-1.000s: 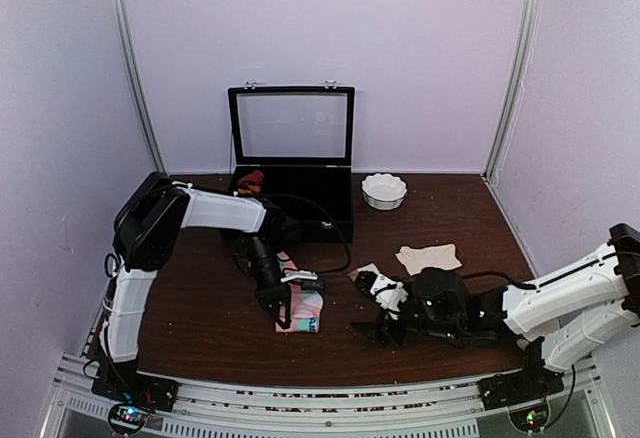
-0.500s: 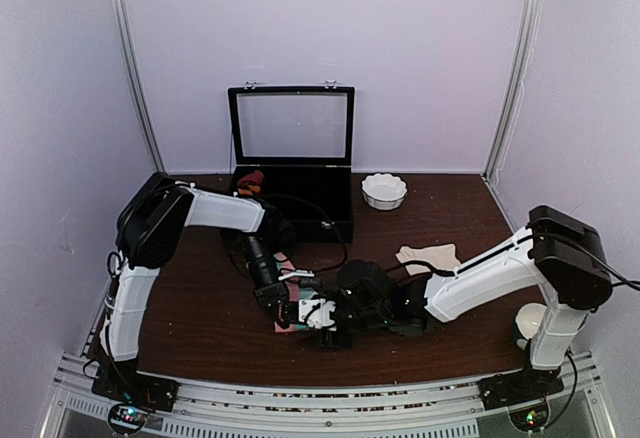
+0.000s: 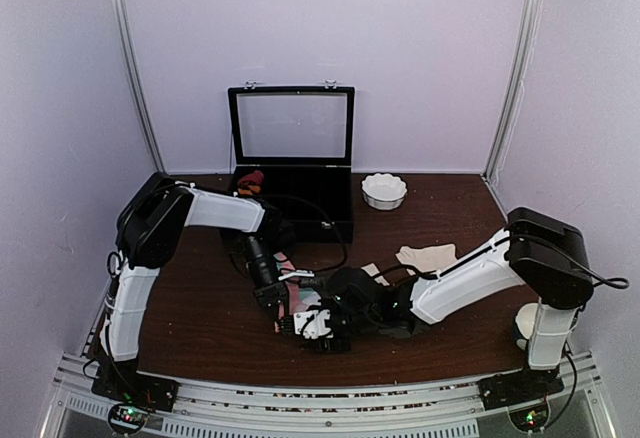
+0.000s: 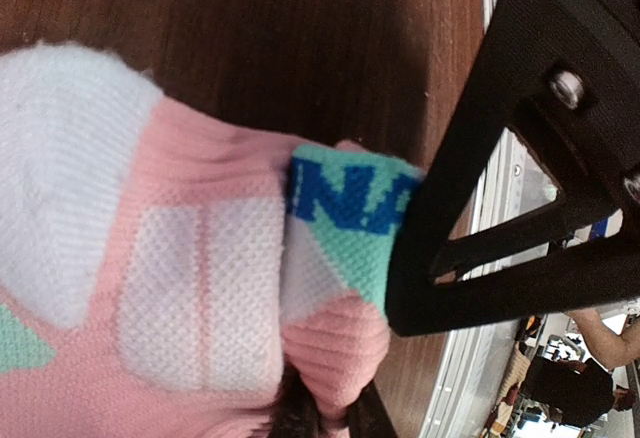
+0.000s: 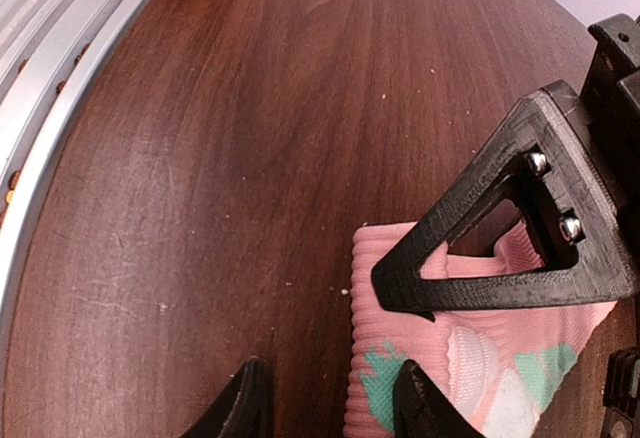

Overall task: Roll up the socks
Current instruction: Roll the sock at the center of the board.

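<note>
The dark wooden table [image 3: 200, 333] is carrying everything; at its far edge a black case [image 3: 335, 198] is standing with its lid raised, with a dark red and orange bundle [image 3: 250, 180] sitting in its left corner; a white bowl [image 3: 384, 190] is resting just to its right; both arms are reaching toward the middle of the table's near half, where the pink sock [image 3: 302, 299] is lying partly folded, mint and white patches facing up; the cream sock [image 3: 428, 256] is lying flat well to the right, apart from both grippers; the left gripper [image 4: 322, 420] is pinching a bunched fold of the pink sock, jaws nearly together on the fabric; the right gripper [image 5: 335, 403] is sitting low at the sock's ribbed edge, jaws partway apart, one finger overlapping that edge and the other over bare wood; whether it is touching the fabric I cannot tell.
</note>
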`<state>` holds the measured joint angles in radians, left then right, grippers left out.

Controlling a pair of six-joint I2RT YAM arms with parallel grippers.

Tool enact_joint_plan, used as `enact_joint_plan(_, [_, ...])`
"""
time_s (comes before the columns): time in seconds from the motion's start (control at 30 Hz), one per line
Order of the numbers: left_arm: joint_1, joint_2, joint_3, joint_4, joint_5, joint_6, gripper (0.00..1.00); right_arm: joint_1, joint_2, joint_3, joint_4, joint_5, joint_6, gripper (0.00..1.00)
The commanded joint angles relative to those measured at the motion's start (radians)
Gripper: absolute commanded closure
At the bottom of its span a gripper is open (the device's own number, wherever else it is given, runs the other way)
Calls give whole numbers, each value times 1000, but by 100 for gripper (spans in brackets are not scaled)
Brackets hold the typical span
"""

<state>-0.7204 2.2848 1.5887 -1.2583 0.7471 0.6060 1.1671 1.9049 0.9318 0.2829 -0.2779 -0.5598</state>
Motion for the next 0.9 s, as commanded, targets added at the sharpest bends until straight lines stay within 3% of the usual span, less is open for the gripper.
enact_joint_plan(0.0, [3, 47, -38, 42, -175, 12, 100, -12, 26, -7, 53, 102, -9, 56])
enact_joint_plan(0.37, [2, 54, -17, 23, -180, 21, 100, -22, 6, 14, 4, 95, -24, 56])
enact_joint_plan(0.57, [3, 46, -16, 22, -174, 30, 99, -28, 49, 29, -45, 71, -22, 65])
enact_joint_plan(0.87, [9, -79, -68, 61, -150, 55, 80, -59, 120, 61, -168, 40, -10, 74])
